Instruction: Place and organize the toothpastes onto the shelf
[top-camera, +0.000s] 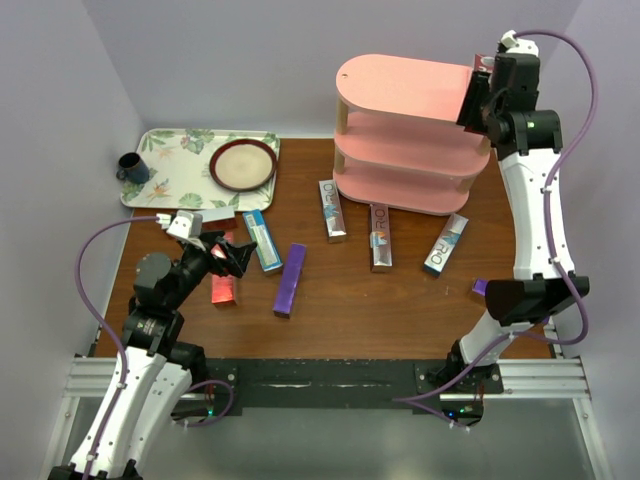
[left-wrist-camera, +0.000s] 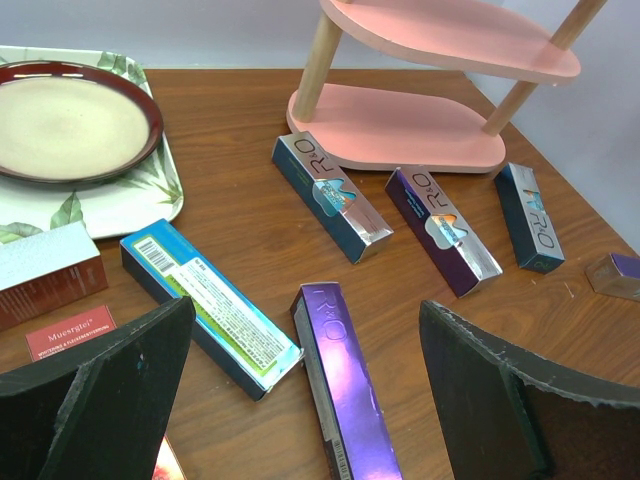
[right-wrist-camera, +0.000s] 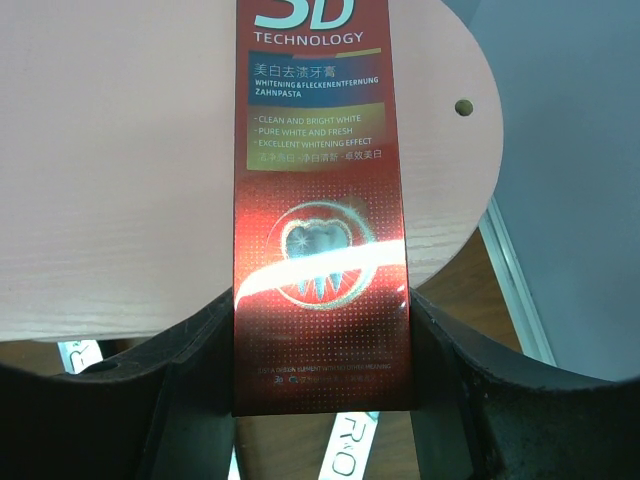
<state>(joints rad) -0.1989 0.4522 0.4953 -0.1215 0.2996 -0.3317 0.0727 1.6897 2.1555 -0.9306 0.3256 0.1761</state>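
Far right of the table (top-camera: 400, 320): one pink shelf (top-camera: 400, 90) with three boards.

Toothpaste cartons: nine counted in all.
- One red carton (right-wrist-camera: 318, 200) was gripped at its lower end by the right claw (right-wrist-camera: 320, 345), jaws closed on its sides. It was held crosswise over the right end of the shelf's top board. Contact with the board could not be told.
- Eight lay flat on the table.
  - Three lay in a row just before the shelf's foot: a teal-and-silver carton (top-camera: 333, 210), a dark purple carton (top-camera: 381, 237) and a teal carton (top-camera: 446, 244).
  - Left of the middle were one blue carton (top-camera: 263, 240) and one bright purple carton (top-camera: 290, 280).
  - Two lay by the left claw (top-camera: 230, 257): a silver-topped carton (left-wrist-camera: 50, 270) and a small red carton (top-camera: 223, 288), both partly hidden.
  - One purple carton end (top-camera: 480, 287) showed beside the right arm, toward the right edge.

The left claw hung over the near-left part of the table, jaws spread wide and holding nothing.

Far left corner: one floral tray (top-camera: 170, 190), carrying one plate (top-camera: 243, 165) and one dark mug (top-camera: 132, 168).
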